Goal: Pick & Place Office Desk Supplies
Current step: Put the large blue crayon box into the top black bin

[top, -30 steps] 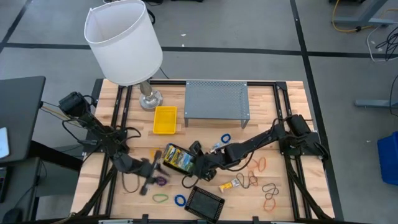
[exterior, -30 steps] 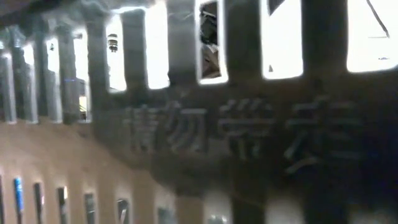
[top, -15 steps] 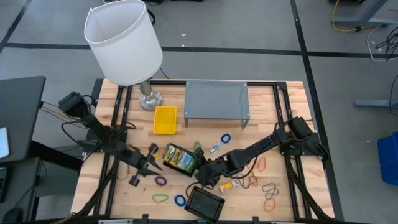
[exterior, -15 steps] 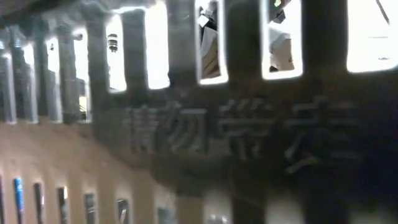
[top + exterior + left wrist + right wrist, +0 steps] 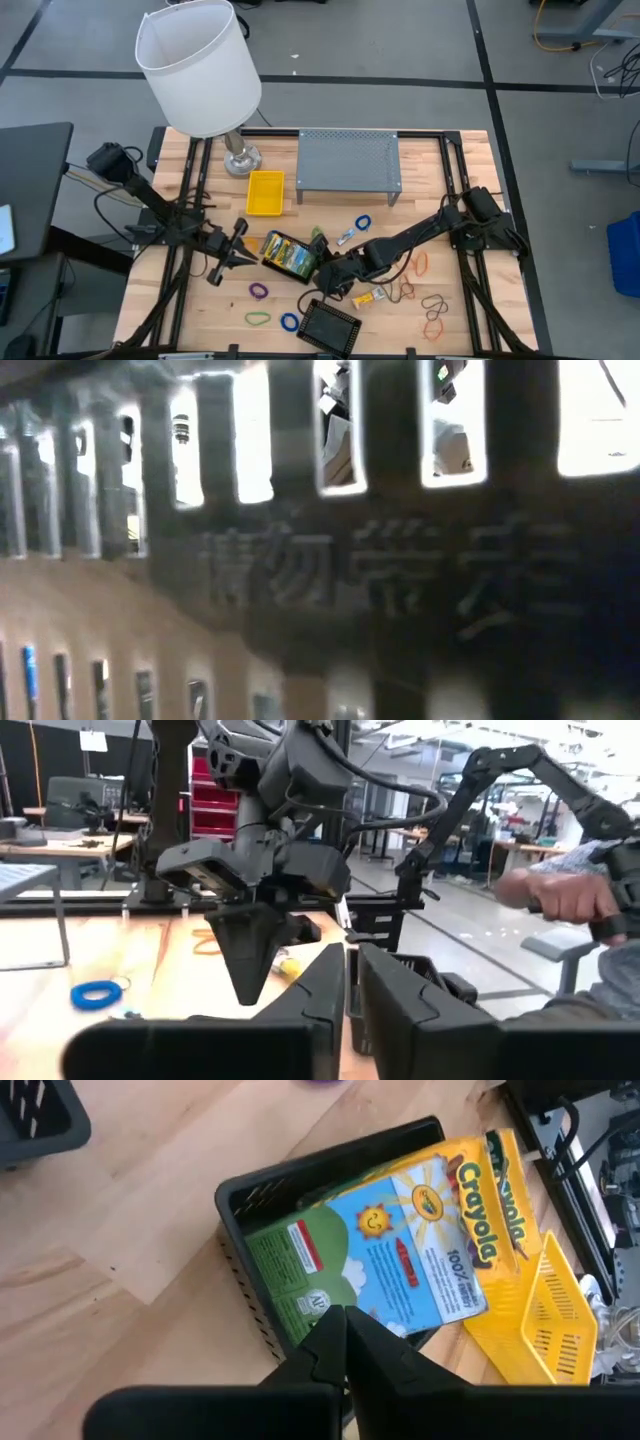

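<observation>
A yellow-green crayon box (image 5: 288, 256) leans in a black mesh tray (image 5: 238, 1220) at the table's middle, its top end sticking out over the tray's rim. My right gripper (image 5: 326, 272) is shut, with its fingertips (image 5: 345, 1325) over the box's lower edge. My left gripper (image 5: 240, 242) hovers left of the tray, pointing level toward the right arm. Its fingers (image 5: 350, 990) are shut on nothing. A purple rubber band (image 5: 258, 290) lies on the wood just in front of it. The low view is blocked by a dark grille close up. My right gripper comes slanting down from the table's right, its shut fingertips over the lower edge of the crayon box (image 5: 330, 1295). Whether they touch the box I cannot tell.
A lamp (image 5: 200, 65), a yellow basket (image 5: 265, 192) and a grey mesh shelf (image 5: 348, 160) stand at the back. A second black tray (image 5: 328, 325), a small crayon box (image 5: 370, 296) and scattered rubber bands (image 5: 435, 312) lie near the front. A person's hand (image 5: 560, 895) shows beyond the table.
My left gripper has drawn back from beside the purple rubber band toward the table's left and far side. The band stays flat on the wood where it was.
</observation>
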Tool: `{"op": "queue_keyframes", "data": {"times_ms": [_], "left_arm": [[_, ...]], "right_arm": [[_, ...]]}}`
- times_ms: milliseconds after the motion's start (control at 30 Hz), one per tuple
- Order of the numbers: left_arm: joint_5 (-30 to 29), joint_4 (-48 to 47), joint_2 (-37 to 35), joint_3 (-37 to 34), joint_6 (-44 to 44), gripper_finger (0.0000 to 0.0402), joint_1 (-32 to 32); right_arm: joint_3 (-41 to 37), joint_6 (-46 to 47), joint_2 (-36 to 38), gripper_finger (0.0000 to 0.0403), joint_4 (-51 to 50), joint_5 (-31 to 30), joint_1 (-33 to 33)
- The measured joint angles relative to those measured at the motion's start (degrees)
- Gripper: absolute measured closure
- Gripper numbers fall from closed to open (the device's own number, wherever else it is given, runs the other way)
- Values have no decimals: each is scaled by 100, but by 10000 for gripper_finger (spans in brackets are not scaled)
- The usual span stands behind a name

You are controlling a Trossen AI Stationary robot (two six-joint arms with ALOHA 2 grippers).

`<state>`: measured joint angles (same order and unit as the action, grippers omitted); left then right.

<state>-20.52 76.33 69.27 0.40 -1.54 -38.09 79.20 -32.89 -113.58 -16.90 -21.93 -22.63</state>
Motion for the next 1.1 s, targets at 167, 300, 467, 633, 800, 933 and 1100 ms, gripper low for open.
{"op": "queue_keyframes", "data": {"times_ms": [167, 300, 467, 633, 800, 933, 1100], "left_arm": [[-41, -844, -649, 0, 188, 389, 128], [-189, -1911, -1317, 0, -7, 393, 363], [-590, -2832, -2020, 0, -55, 392, 732], [-666, -3767, -2509, 0, -177, 392, 1156], [-666, -4747, -2768, 0, -698, 392, 1554], [-544, -5107, -2784, 0, -905, 393, 1723], [-273, -5485, -2786, 0, -1131, 393, 1885]], "right_arm": [[0, 57, 0, 398, -36, 12, 36], [0, 134, 0, 391, -97, 17, 36], [0, 160, 0, 386, -93, 91, 39], [0, 164, 0, 392, -43, 380, 71], [0, 267, 0, 399, 17, 1009, 285], [0, 234, 0, 401, 64, 1222, 509], [0, 266, 0, 401, 51, 2104, 824]]}}
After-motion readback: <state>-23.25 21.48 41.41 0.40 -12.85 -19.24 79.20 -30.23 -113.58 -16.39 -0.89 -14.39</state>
